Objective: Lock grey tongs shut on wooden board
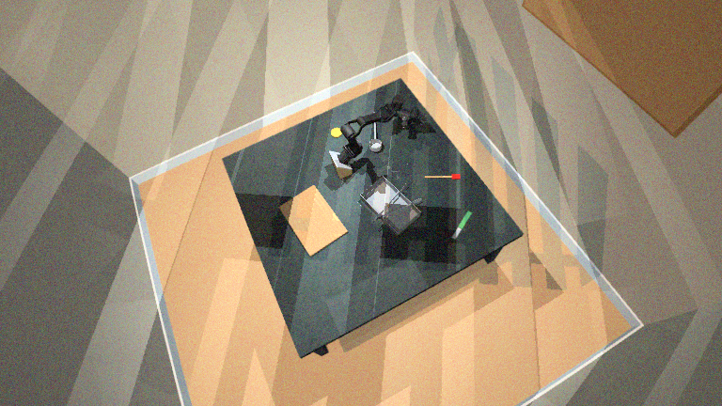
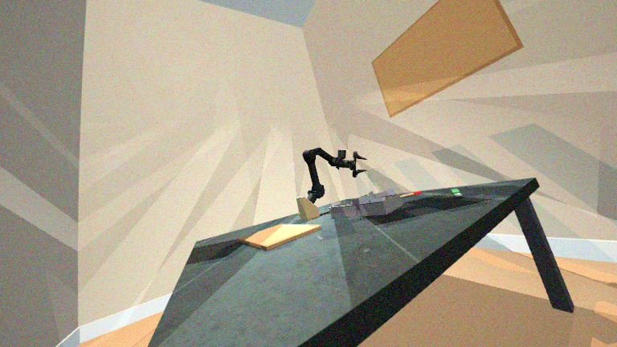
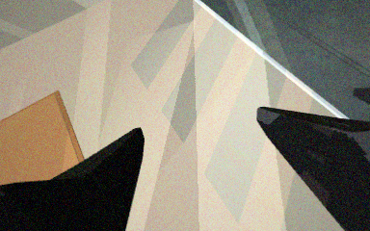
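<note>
The grey tongs point(image 1: 416, 201) lie spread open across the roasting tin point(image 1: 410, 223) point(image 2: 382, 207); their thin arms are hard to make out. The wooden board point(image 1: 314, 221) point(image 2: 283, 233) lies flat on the dark table with nothing on it. My gripper point(image 2: 365, 165) point(image 3: 199, 123) is open and empty, its fingers wide apart. It is raised well above the table and points sideways, clear of the tongs. The wrist view shows only walls, a panel and part of the dark table between and around the fingers, no tongs.
A wedge-shaped block point(image 1: 344, 170) point(image 2: 308, 209) stands between the arm and the board. A yellow disc point(image 1: 336, 132) and a small pan point(image 1: 375, 146) lie near the arm. A red-ended stick point(image 1: 456, 177) point(image 2: 417, 193) and a green-handled tool point(image 1: 464, 219) point(image 2: 455, 190) lie beyond the tin.
</note>
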Robot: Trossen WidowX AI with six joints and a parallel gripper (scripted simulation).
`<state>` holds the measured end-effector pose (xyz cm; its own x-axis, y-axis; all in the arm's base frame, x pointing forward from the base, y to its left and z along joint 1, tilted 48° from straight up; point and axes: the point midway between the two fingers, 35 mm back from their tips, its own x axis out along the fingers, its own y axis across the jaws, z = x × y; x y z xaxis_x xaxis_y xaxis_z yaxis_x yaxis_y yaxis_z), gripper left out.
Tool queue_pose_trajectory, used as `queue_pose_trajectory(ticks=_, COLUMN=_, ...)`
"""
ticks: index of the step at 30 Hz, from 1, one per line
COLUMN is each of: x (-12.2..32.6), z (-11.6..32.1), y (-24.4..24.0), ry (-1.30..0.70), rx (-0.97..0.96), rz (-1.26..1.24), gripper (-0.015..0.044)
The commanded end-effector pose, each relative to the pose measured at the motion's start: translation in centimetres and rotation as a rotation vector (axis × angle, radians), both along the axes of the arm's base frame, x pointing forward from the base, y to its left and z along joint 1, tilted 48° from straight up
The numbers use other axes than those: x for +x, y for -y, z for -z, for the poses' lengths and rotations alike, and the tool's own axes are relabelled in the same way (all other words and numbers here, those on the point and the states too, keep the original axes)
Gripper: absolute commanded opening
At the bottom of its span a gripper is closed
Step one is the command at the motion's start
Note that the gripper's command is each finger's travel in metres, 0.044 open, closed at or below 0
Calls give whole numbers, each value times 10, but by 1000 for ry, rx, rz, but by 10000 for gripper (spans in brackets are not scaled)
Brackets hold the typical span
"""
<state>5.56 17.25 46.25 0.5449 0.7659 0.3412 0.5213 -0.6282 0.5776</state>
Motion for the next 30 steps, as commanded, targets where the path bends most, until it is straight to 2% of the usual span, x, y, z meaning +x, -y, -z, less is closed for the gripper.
queue_pose_trajectory(ticks=1, x=0, z=0, y=0, ry=0, rx=0, rz=0, gripper=426)
queue_pose_trajectory(ticks=8, x=2, z=-2, y=-19, ry=123, rx=-110, rz=61, gripper=440)
queue_pose_trajectory(ticks=15, x=28, z=6, y=-74, ry=380, rx=-441, rz=164, gripper=440)
queue_pose_trajectory(ticks=23, x=110, z=57, y=-119, ry=492, rx=-918, rz=198, gripper=440)
queue_pose_trajectory(ticks=30, x=201, z=122, y=-106, ry=383, rx=-1260, rz=119, gripper=440)
